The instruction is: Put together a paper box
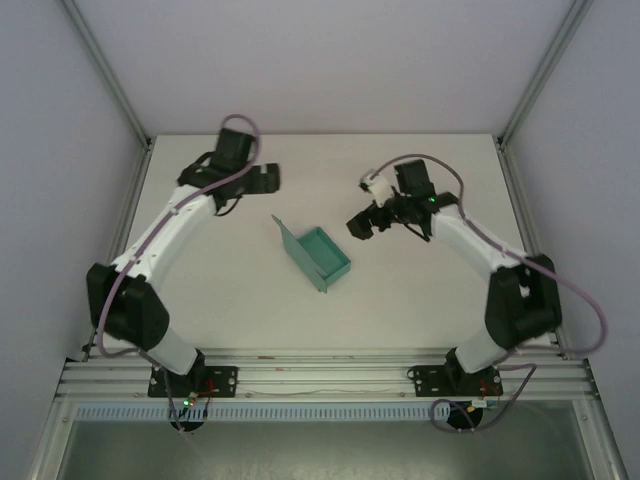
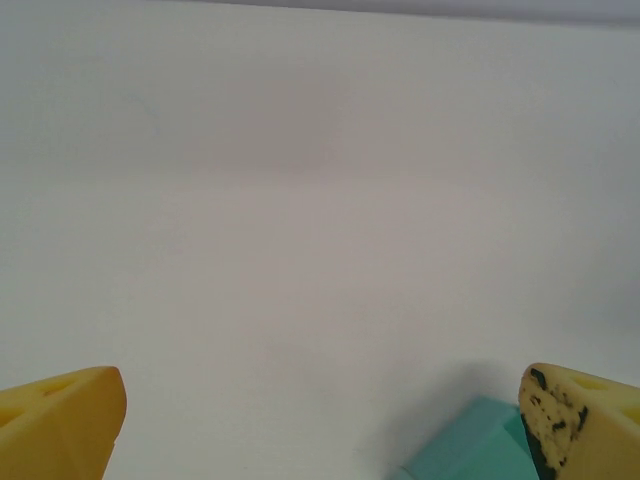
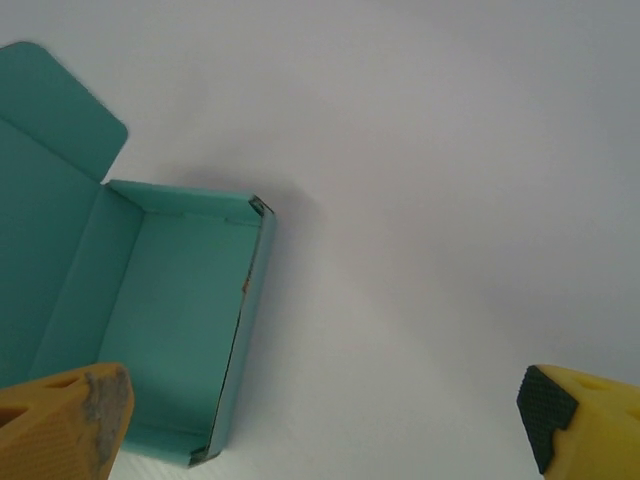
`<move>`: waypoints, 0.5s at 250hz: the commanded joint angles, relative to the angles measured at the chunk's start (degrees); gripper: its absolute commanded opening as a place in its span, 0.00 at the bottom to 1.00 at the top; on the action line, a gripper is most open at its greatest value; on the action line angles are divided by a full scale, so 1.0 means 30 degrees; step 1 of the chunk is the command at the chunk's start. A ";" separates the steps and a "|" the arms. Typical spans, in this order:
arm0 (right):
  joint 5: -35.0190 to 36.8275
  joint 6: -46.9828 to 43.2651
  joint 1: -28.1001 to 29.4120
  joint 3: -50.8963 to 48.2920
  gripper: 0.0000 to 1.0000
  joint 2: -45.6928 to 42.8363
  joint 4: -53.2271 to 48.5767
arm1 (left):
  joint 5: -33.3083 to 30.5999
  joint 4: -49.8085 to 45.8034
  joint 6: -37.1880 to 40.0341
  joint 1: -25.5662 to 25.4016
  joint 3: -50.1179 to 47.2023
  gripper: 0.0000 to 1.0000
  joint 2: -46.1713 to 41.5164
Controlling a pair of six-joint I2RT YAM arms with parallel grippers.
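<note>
Top view, left side: the left arm (image 1: 165, 240) reaches up over the table (image 1: 400, 310). Its left tool (image 1: 262, 178) sits toward the far left of the surface, close to the paper box (image 1: 322, 255). Left wrist view: left tool (image 2: 320, 420) spread wide, with one yellow finger (image 2: 60, 425) in the lower left corner. The other is in the lower right, its black pad face scuffed. Bare table (image 2: 300, 250) lies between them and nothing is pinched. A teal corner of the paper box (image 2: 465, 450) shows at the bottom edge, just beside the right-hand finger; cannot tell if they touch. Centre of top view: the paper box rests on the table between the two tools, set diagonally. It is formed as a shallow open tray, with its lid (image 1: 292, 245) standing up along the left long side. Right wrist view: paper box (image 3: 180, 320) at frame left, tray walls up. The lid (image 3: 50, 200) is folded back and has a rounded tab at its upper corner. Right tool (image 3: 320, 420) spread wide, yellow fingers (image 3: 60, 425) in the two lower corners, table (image 3: 450, 200) between them, nothing pinched. The left-hand finger overlaps the near tray edge in view; contact cannot be told. Top view, right side: right tool (image 1: 360, 222) close to the box's far right corner and apparently apart from it. The right arm (image 1: 500, 270) is bent behind it.
</note>
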 commanded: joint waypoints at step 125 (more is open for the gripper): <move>-0.1309 -1.3846 0.4531 1.6978 0.92 1.5023 -1.1966 | 0.3003 0.2279 -0.3567 0.2498 -0.8063 1.00 -0.3578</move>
